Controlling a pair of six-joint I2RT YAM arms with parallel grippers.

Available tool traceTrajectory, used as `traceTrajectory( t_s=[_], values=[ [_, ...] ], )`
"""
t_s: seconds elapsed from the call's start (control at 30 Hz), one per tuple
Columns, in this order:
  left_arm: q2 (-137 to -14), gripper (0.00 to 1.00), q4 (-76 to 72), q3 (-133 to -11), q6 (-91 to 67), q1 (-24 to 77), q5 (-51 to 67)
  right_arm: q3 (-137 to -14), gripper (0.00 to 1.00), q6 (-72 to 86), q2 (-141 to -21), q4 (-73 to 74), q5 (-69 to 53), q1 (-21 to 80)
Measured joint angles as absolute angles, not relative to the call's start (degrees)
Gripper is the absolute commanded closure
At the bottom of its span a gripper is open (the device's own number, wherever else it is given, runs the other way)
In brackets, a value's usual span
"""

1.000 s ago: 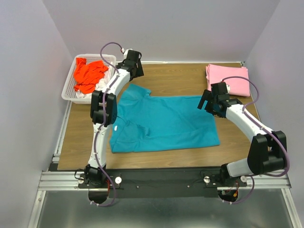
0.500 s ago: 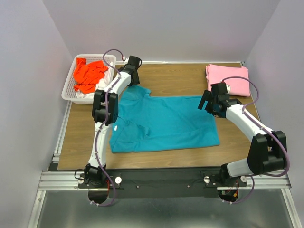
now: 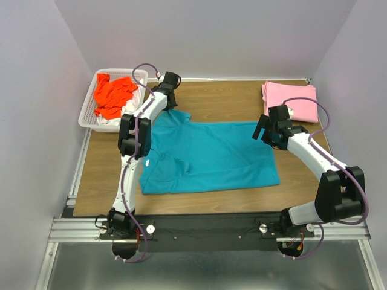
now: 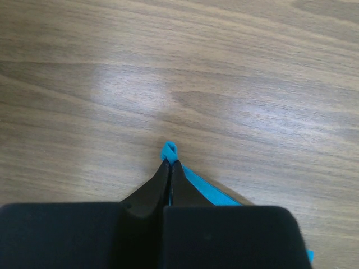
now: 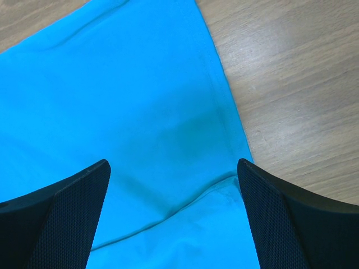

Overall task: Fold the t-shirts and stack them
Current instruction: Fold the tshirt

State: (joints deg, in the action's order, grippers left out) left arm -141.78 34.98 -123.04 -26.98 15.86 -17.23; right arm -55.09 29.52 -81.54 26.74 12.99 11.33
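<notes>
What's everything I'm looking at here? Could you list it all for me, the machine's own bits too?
teal t-shirt: one, teal, spread flat in the middle of the table
pink t-shirt: one, pink, folded at the far right corner
orange-red t-shirt: one, orange-red, crumpled in the basket
white t-shirt: one, white, mostly hidden under the orange-red one in the basket
basket: one, white lattice, at the far left corner
table: one, brown wood grain
left arm: one, white and black, reaching to the teal t-shirt's far left sleeve
right arm: one, white and black, over the teal t-shirt's right edge
left claw: one, black, shut on a pinch of the teal cloth
right claw: one, black, open above the teal t-shirt's edge
</notes>
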Motion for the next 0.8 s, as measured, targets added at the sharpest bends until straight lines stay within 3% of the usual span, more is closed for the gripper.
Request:
traceTrajectory(
  t_s=[0.2, 0.43, 0.8],
  values=[
    [-141.3, 1.00, 33.8, -121.9, -26.7, 15.9, -17.1, -57.7, 0.00, 30.5, -84.6, 27.1, 14.8, 11.3],
    [-135.0, 1.00, 30.8, -112.4, -26.4, 16.1, -16.6, -68.8, 0.00, 32.4, -96.3, 26.3, 19.3, 11.3],
    [-123.3, 1.00, 25.0, -101.0, -26.4, 16.6, -15.4, -82.0, 0.10, 35.5, -113.8, 25.7, 28.6, 11.3]
  ],
)
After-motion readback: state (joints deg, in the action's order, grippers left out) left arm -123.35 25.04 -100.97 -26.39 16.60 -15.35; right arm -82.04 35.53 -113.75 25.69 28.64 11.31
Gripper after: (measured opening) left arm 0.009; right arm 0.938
